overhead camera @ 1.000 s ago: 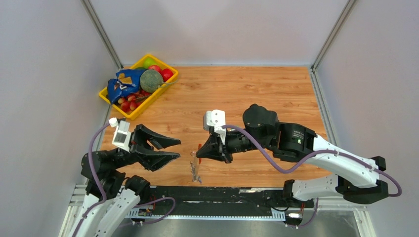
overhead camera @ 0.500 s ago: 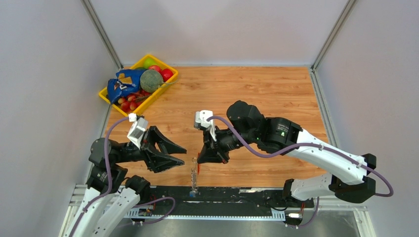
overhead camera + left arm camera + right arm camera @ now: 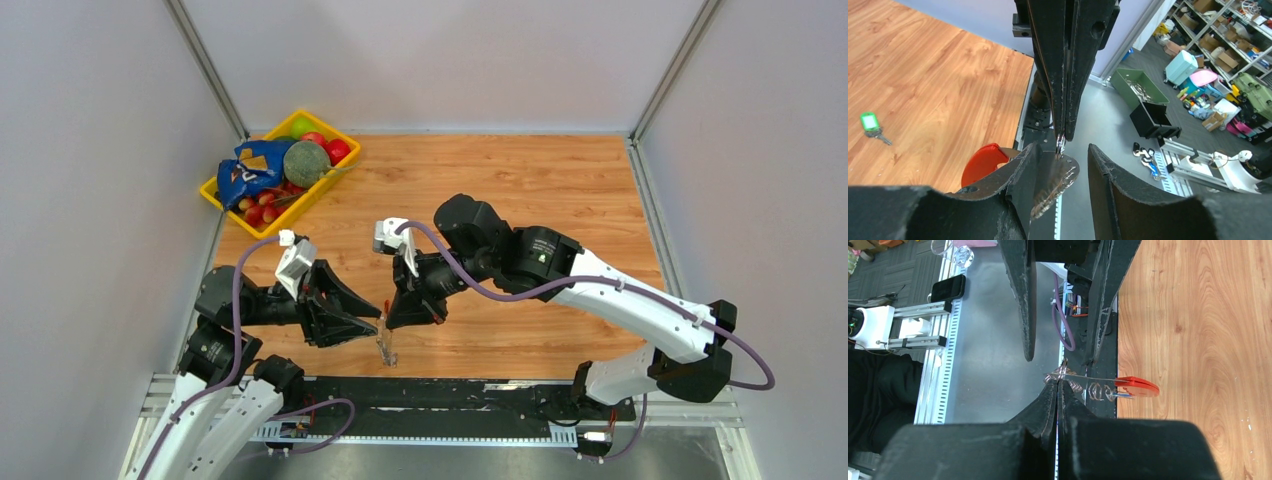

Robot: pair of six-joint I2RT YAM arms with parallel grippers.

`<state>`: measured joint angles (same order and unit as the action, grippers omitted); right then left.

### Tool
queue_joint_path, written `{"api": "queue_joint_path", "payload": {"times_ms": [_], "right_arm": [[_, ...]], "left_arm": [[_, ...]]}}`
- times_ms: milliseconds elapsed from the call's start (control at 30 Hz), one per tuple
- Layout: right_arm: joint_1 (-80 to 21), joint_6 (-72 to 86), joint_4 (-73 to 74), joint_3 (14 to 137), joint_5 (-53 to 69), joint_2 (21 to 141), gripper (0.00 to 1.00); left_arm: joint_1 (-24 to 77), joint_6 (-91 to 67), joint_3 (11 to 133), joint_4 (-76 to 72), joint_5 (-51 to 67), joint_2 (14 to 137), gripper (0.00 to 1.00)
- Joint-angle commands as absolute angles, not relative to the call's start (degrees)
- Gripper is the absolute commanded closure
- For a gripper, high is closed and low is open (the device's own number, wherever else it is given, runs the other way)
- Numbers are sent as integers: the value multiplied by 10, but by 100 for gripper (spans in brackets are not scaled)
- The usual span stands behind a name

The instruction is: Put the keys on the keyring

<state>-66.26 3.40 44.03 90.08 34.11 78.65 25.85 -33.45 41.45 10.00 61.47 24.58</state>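
My right gripper (image 3: 393, 312) is shut on the silvery ring of the keyring (image 3: 385, 342), which hangs below it near the table's front edge. In the right wrist view the shut fingertips (image 3: 1058, 385) pinch the ring, with wire coils and the red clip piece (image 3: 1138, 386) to the right; a thin blue sliver shows beside the red piece. My left gripper (image 3: 355, 318) is open, its jaws on either side of the hanging bunch (image 3: 1055, 182), with the red piece (image 3: 980, 162) behind its left finger. The green-capped key (image 3: 869, 122) lies on the wood.
A yellow basket (image 3: 222, 200) with fruit and a blue bag stands at the far left of the wooden table (image 3: 560, 190). A black rail (image 3: 450, 390) runs along the table's front edge, just below the keyring. Grey walls close both sides.
The right gripper has carried the keyring left and a little nearer. The left gripper has moved right, so its open jaws now flank the hanging keyring.
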Motion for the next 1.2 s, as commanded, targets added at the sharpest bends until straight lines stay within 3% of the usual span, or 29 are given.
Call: {"api": "queue_joint_path", "payload": {"times_ms": [0, 267, 500, 700, 900, 1167], "right_arm": [[-659, 43, 421, 937, 359, 794, 100], [-657, 41, 417, 942, 360, 801, 100], [-657, 41, 414, 937, 359, 794, 100], [-657, 46, 400, 932, 340, 784, 99], [-657, 36, 352, 891, 317, 744, 74], [-657, 3, 262, 809, 305, 671, 67]], "left_arm": [[259, -306, 436, 109, 628, 249, 52], [259, -290, 444, 129, 630, 250, 69], [259, -283, 447, 134, 631, 252, 99], [259, -293, 444, 109, 625, 250, 100], [259, -332, 417, 49, 580, 225, 100], [259, -432, 390, -125, 556, 192, 100]]}}
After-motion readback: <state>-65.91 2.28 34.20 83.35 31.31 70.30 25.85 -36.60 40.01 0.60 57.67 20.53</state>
